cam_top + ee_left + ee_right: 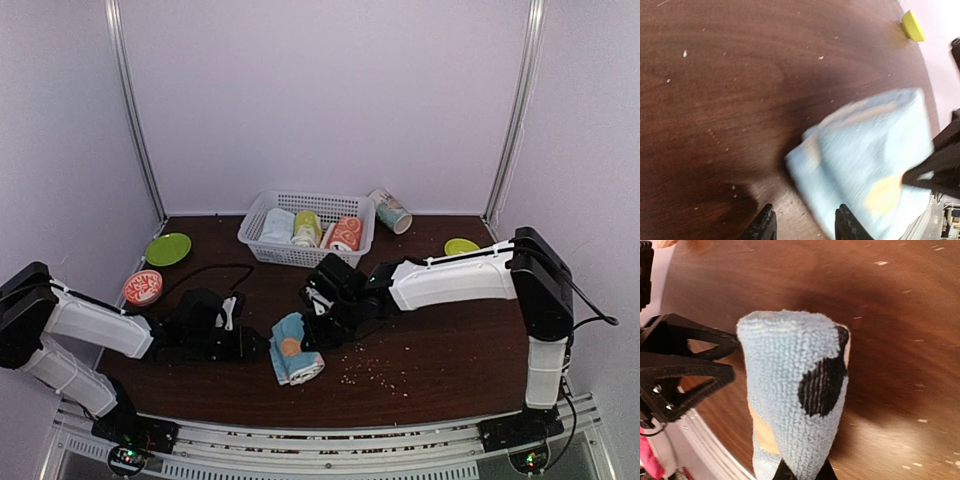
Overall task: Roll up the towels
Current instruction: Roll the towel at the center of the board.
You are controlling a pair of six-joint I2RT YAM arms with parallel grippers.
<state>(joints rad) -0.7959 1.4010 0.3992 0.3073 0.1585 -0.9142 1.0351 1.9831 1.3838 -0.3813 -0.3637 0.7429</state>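
The light blue towel (pixel 293 352) lay in a folded bundle on the dark wood worktop (pixel 455 340), near the front and roughly between my two arms. The only markings I could see on it were orange spots and a large black one. The print on the paper cup (pixel 390 211), which lay on its side by the basket's right end, was too small for me to read.

In the right wrist camera, the towel's rolled end rose straight out from between the right fingers (pixel 316 333). They were clenched on it, pinching the cloth on the side towards the right arm. The left fingers (pixel 260 346) were released and spread apart at the towel's opposite edge, with nothing caught between them. One tip sat at the cloth's border, and I could not tell whether it touched.

The peach-orange towel (pixel 345 234) sat rolled in the white basket (pixel 250 226) at the back of the worktop. Beside it were a yellow-green rolled towel (pixel 307 228) and a pale blue-white rolled towel (pixel 278 225).

A green plate (pixel 168 248) and a red bowl (pixel 142 288) were at the left edge, and a small yellow-green dish (pixel 461 246) at the right. Crumbs (pixel 372 375) were scattered just right of the blue towel.
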